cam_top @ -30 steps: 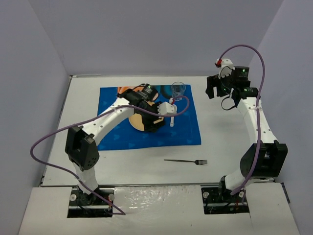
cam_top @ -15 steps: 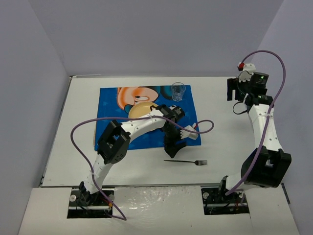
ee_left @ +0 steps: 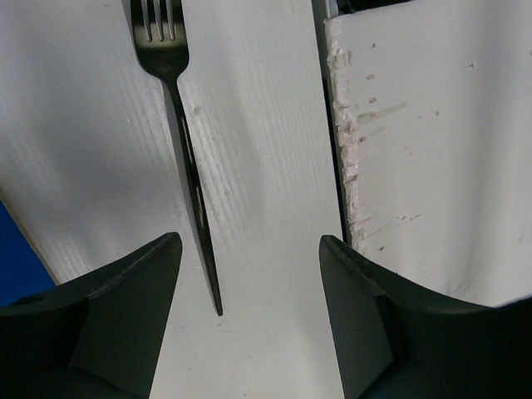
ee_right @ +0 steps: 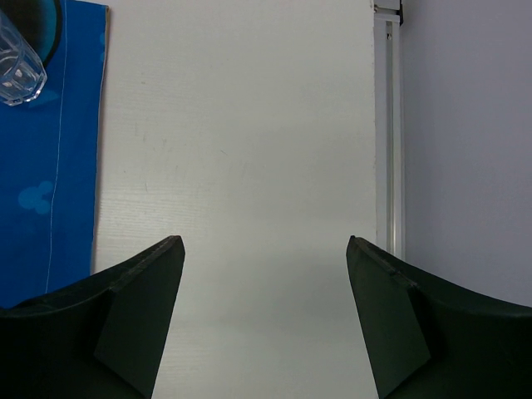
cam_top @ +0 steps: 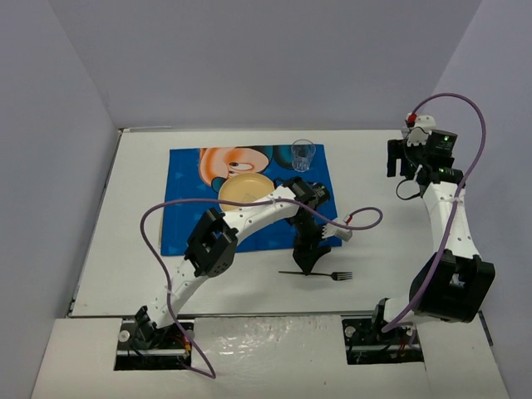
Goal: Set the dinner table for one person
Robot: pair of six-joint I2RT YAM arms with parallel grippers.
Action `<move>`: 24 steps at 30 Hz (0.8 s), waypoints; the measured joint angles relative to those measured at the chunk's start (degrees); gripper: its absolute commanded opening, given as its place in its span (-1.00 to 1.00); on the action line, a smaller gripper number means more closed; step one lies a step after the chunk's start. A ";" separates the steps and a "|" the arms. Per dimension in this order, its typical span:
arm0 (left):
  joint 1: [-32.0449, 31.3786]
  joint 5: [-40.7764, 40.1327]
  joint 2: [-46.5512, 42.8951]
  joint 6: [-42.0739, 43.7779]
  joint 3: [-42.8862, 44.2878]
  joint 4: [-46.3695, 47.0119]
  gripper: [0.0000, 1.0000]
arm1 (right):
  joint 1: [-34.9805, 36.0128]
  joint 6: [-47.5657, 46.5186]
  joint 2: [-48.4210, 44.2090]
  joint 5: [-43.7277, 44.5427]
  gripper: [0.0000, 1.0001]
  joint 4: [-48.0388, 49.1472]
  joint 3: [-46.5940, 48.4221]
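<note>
The dinner table (cam_top: 374, 216) is filling the floor of the grey-walled enclosure, with both arm bases sitting at its near edge. From above, the blue placemat (cam_top: 179, 195) is lying toward the far left of the dinner table, carrying a yellow plate (cam_top: 245, 189) and, at its far right corner, a clear glass (cam_top: 303, 155). A dark fork (cam_top: 337, 274) is lying on bare table between the placemat and the near edge.

The left gripper (cam_top: 312, 262) is hanging right over the fork's handle. Only the left wrist view is showing how it stands: jaws well apart, gripping nothing, with the handle's end lying between the fingers (ee_left: 125, 291) and closer to the one on the view's left. That view is also picking up the seam where the dinner table is meeting the near board, which the overhead view is showing only coarsely.

The right gripper (cam_top: 399, 166) is hovering near the far right corner, jaws wide and empty. Its wrist view is showing bare table, the placemat's right edge and a bit of the glass.

A second ago the left gripper was over the plate on the placemat. It has since swung out to the fork, leaving the plate uncovered, and the right arm has moved further toward the right edge.

From above, the gripper is covering the middle of the fork. In the left wrist view the tine tips are running off the top, and the glass is being cut off at the right wrist view's corner. Whether the left fingertips are touching the dinner table cannot be told.
</note>
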 measured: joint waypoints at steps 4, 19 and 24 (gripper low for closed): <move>0.02 0.80 4.30 1.74 4.54 -2.56 0.28 | 0.00 -0.07 -0.61 0.19 0.52 0.30 -0.69; 0.07 3.71 15.83 7.22 20.19 -5.16 0.39 | -1.07 -0.41 -1.96 1.24 0.52 0.95 -1.09; 0.07 4.99 16.73 9.35 20.68 -4.86 0.39 | -1.52 -0.42 -1.96 1.34 0.52 1.71 -2.46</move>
